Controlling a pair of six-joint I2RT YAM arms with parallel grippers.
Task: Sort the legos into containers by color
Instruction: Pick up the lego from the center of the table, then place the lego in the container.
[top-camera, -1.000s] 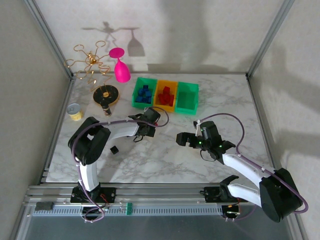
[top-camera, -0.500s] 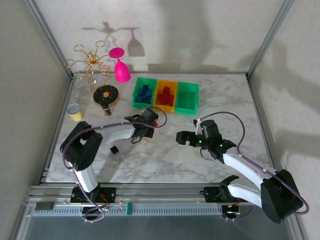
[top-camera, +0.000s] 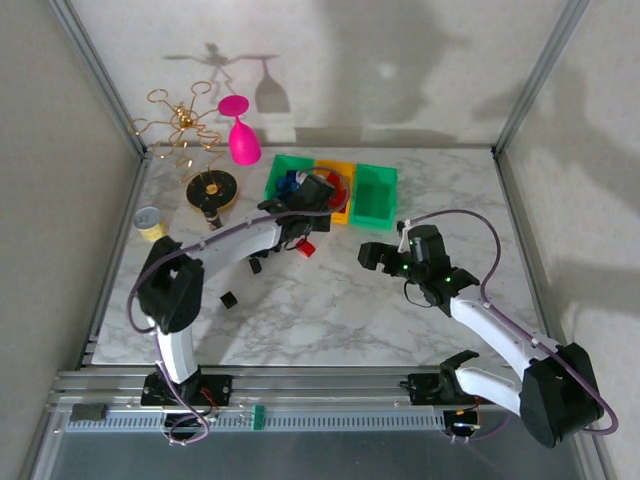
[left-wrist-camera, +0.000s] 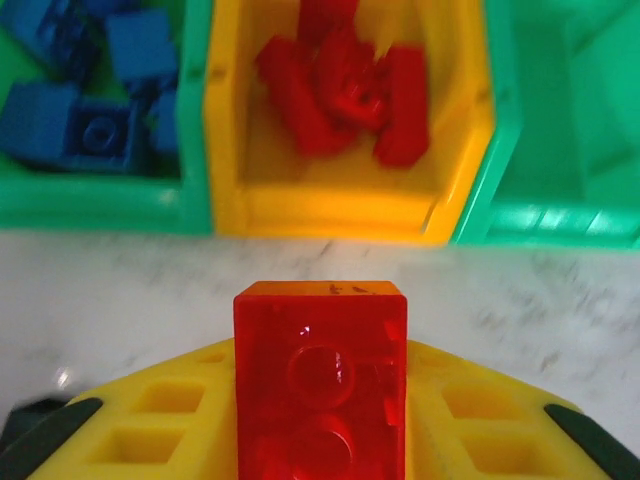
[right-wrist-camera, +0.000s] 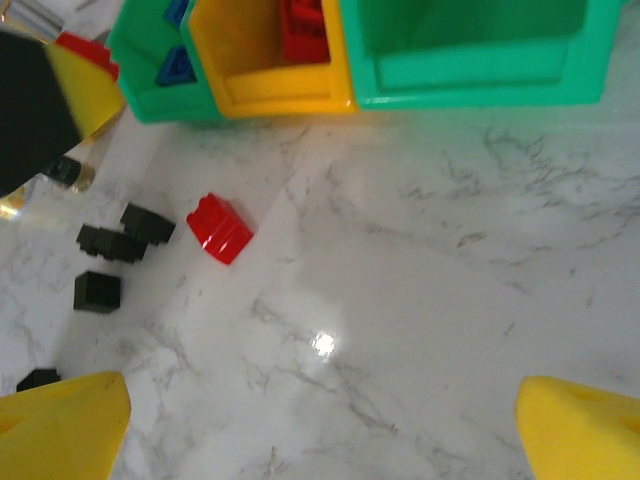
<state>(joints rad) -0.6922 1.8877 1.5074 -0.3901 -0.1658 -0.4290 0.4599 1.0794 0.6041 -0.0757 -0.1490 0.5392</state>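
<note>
My left gripper (top-camera: 322, 188) is shut on a red lego (left-wrist-camera: 320, 380), which sits upright between its yellow fingers (left-wrist-camera: 160, 430). It hangs just in front of the row of containers, facing the yellow-orange bin (left-wrist-camera: 330, 215) that holds several red legos (left-wrist-camera: 345, 95). The left green bin (left-wrist-camera: 100, 200) holds blue legos (left-wrist-camera: 90, 120). The right green bin (left-wrist-camera: 560, 215) shows bare walls. One red lego (right-wrist-camera: 220, 228) and black legos (right-wrist-camera: 125, 235) lie loose on the marble. My right gripper (right-wrist-camera: 320, 440) stands open above bare table, right of them.
A pink goblet (top-camera: 240, 135), a gold wire stand (top-camera: 185, 125) and a round black-and-gold base (top-camera: 212, 190) stand at the back left. A small yellow tin (top-camera: 150, 223) sits near the left edge. Another black lego (top-camera: 229, 299) lies nearer the left arm's base.
My left gripper rose from the table and moved back toward the bins with the red lego, uncovering the loose red and black legos. My right gripper rose slightly and moved a little toward the bins.
</note>
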